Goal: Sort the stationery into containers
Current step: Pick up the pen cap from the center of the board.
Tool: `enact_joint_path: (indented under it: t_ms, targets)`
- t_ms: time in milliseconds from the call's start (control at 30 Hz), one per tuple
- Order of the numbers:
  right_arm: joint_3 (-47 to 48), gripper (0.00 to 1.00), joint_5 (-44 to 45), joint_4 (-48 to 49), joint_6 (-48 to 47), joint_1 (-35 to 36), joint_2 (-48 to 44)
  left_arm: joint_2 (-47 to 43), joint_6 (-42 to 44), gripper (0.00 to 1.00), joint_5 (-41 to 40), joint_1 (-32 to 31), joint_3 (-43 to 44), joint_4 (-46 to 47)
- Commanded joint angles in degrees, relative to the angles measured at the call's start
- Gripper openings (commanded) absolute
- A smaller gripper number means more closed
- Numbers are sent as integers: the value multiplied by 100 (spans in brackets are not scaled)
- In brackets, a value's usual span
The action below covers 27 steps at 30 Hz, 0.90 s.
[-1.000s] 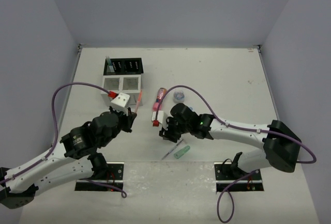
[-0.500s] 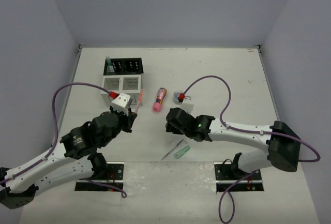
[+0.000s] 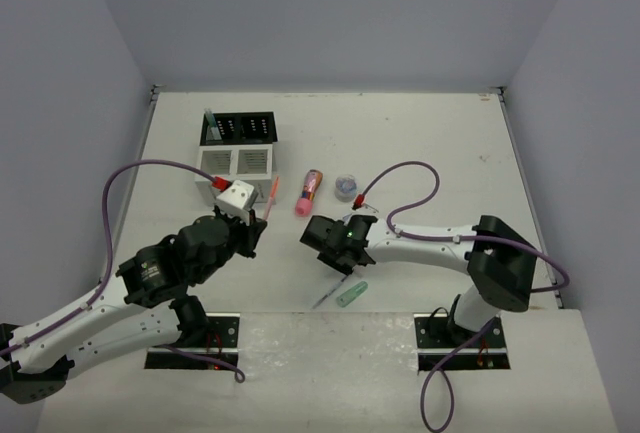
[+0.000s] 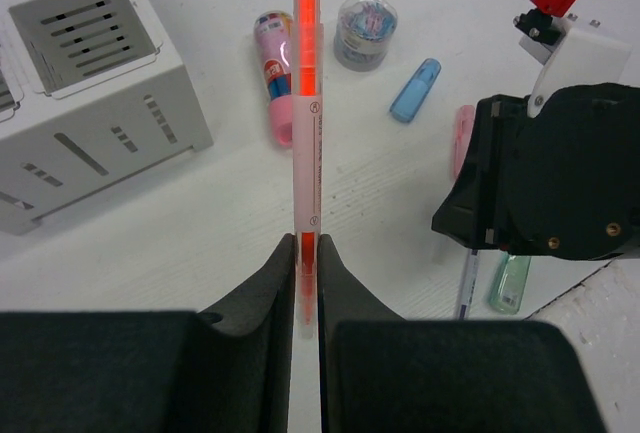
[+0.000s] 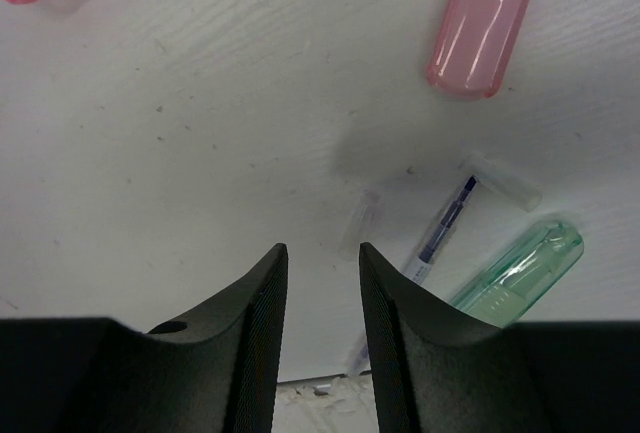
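Right pincer (image 5: 322, 253) turned, parted, pink capsule (image 5: 485, 18) visible only from wrists

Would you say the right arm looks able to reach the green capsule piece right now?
Probably yes: its open, empty claw hovers beside the green capsule piece, which lies uncovered; only the thin pen lies between them.

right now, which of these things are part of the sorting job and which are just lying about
Part of the job: orange pen in the left hand, blue pen, pink tube, round roll, blue capsule, pink capsule, green capsule, organiser.
Just there: purple cable, black base plate.
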Motion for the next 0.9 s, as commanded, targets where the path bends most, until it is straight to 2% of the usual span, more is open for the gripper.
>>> enact_joint_path:
  t_ms: [0,500,867]
  targets:
    - [224,38,-62,-373,832,106,137,-33,180,0,114,28,-68,297]
    - [588,34,-258,-462,1141,104,815,-70,199,0,222,28,-87,332]
    - [418,33,-290,-575,1425,113,777,-61,199,0,251,28,-93,341]
